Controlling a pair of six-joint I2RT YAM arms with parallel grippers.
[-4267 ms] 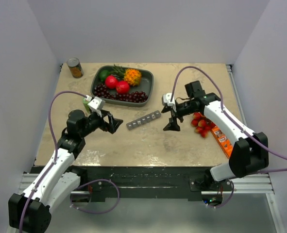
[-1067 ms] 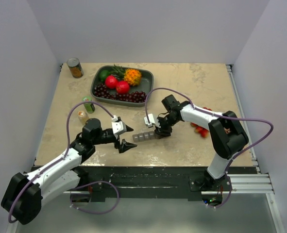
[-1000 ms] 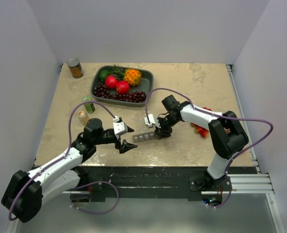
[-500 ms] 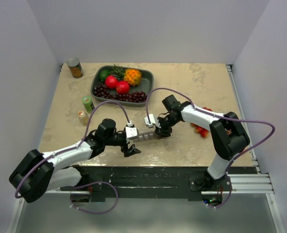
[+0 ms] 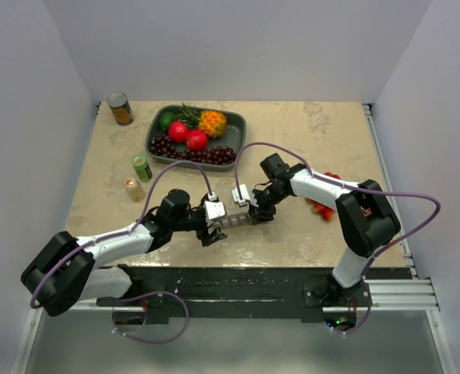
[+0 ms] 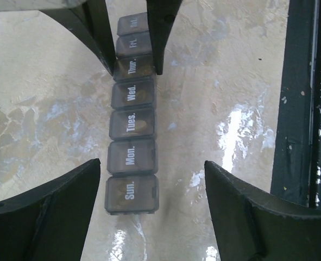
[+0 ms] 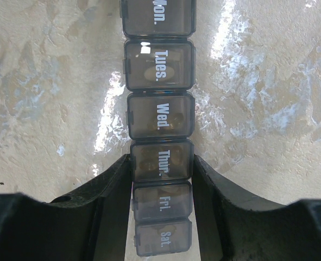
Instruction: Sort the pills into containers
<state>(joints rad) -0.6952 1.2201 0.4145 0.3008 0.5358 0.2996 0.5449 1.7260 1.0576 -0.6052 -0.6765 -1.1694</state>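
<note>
the weekly pill organizer [image 6: 132, 125] sits on the table [image 5: 331, 132] near the front middle, with its long axis running straight from one arm to the other. the right gripper [image 7: 161, 160] is pinched on its sides at the thur. cell. my left gripper [image 6: 152, 169] is spread wide and straddles the sun. end without touching, so i reckon left is the one placed to work that end.
</note>
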